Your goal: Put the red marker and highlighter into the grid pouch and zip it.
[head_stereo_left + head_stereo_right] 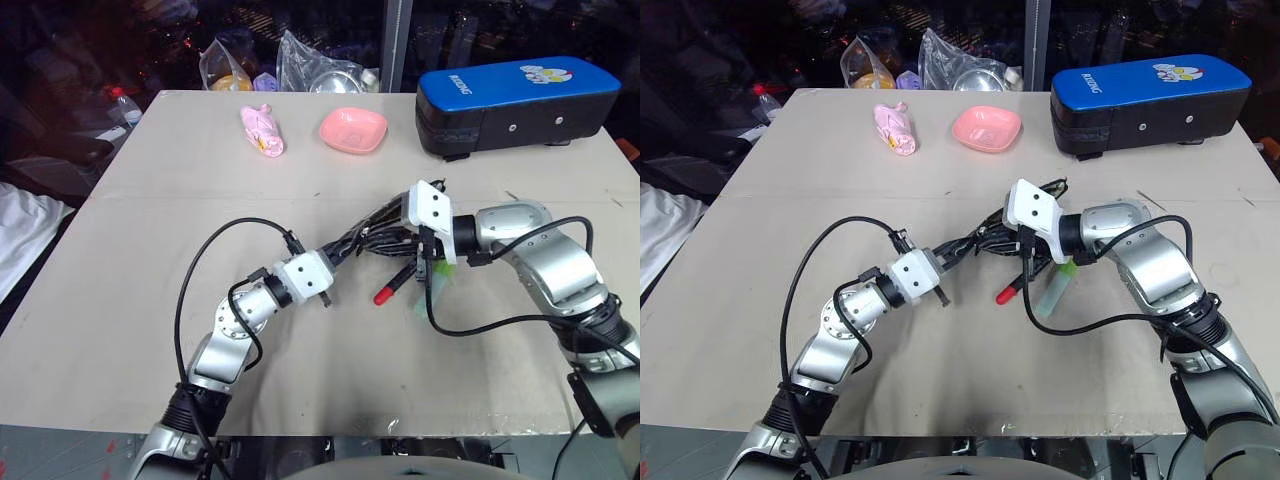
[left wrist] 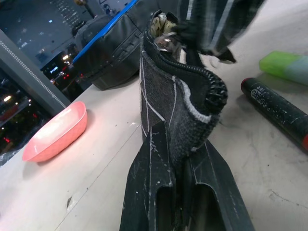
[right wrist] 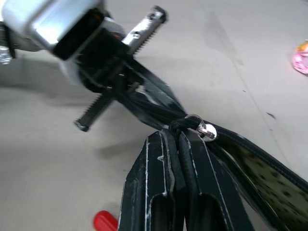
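Observation:
The grid pouch [image 1: 368, 236] hangs crumpled above the table between my two grippers. My left gripper [image 2: 183, 161] is shut on one end of its black, white-lined fabric [image 2: 161, 91]. My right gripper [image 3: 179, 144] comes from the other side and is shut on the cord of the silver zipper pull [image 3: 205, 130]. Under the pouch, the red marker [image 1: 396, 282] lies on the table with its red cap toward me. The pale-green highlighter [image 1: 1058, 290] lies just right of it. Both pens are outside the pouch.
A big blue-topped black case [image 1: 515, 100] stands at the back right. A pink dish [image 1: 353, 130] and a small pink packet [image 1: 263, 130] lie at the back middle. Plastic bags [image 1: 300, 62] sit past the table's [image 1: 140, 220] far edge.

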